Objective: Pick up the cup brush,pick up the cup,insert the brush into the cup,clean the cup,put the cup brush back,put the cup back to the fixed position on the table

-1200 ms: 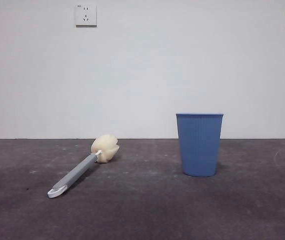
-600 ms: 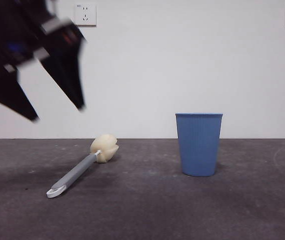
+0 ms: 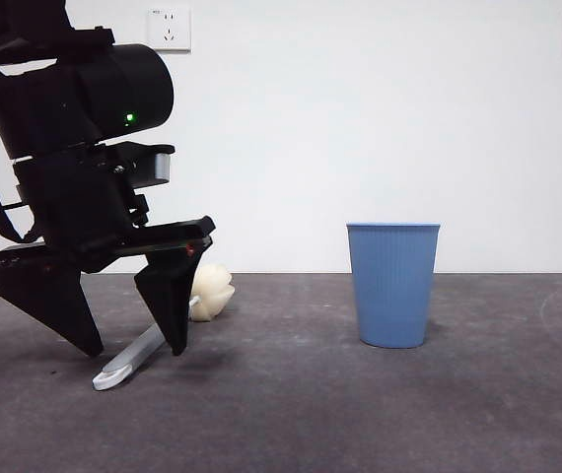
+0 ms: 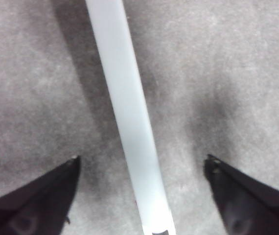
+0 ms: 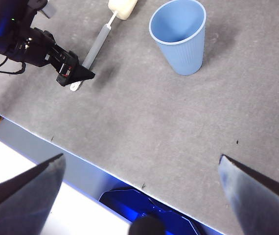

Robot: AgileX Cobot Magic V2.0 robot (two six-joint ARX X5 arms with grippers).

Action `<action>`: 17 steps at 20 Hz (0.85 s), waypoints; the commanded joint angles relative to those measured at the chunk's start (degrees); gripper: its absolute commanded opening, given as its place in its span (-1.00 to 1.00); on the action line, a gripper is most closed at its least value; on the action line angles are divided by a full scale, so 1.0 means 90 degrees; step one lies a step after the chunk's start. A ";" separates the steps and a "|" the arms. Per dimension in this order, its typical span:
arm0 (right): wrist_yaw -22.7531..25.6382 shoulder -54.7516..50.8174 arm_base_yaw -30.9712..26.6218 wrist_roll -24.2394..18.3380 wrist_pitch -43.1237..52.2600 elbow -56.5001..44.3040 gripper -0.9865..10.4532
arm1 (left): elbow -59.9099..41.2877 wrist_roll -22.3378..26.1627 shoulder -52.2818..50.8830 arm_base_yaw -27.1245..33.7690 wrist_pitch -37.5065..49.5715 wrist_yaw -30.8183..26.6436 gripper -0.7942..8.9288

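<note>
As the first pick begins: the left gripper [image 3: 128,350] hangs low over the bench [image 3: 380,414], jaws spread wide, the brush handle between them but not yet gripped.

Left gripper: in its wrist view the two black tips straddle the grey handle of the cup brush [image 4: 129,117], one on each side, both clear of it and close above the bench.

Cup brush: lies flat on the bench at about 9 o'clock from the cup [image 3: 392,284], well apart from it; its cream sponge head [image 3: 212,291] points away from the low camera and its white looped tip [image 3: 111,374] toward it.

Cup: stands upright and untouched, mouth open, at about 3 o'clock from the left gripper.

Right gripper [image 5: 139,166]: waits high over the near bench edge, jaws wide apart, holding nothing.

Risk: the handle is flat and thin, so jaws closing too high may skim over it; jaws driven too low may scrape the bench; an off-centre squeeze could roll or spin the handle out of reach.

Room: open bench lies all around the brush and between brush and cup; the bench's near edge [image 5: 41,142] shows in the right wrist view, with the looped tip nearest to it.
</note>
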 commanded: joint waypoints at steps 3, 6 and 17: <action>-0.0005 0.0000 0.0063 0.0041 0.0024 0.0007 0.21 | 0.0010 -0.0039 0.0029 -0.0019 0.0017 -0.0022 -0.51; -0.0005 0.0000 0.0063 0.0039 0.0024 0.0007 0.21 | 0.0010 -0.0034 0.0029 -0.0049 0.0017 -0.0012 -0.74; -0.0549 0.0141 0.0233 0.0248 0.0605 0.0007 0.21 | 0.0012 0.0034 -0.0605 -0.0095 -0.0328 0.0420 -0.85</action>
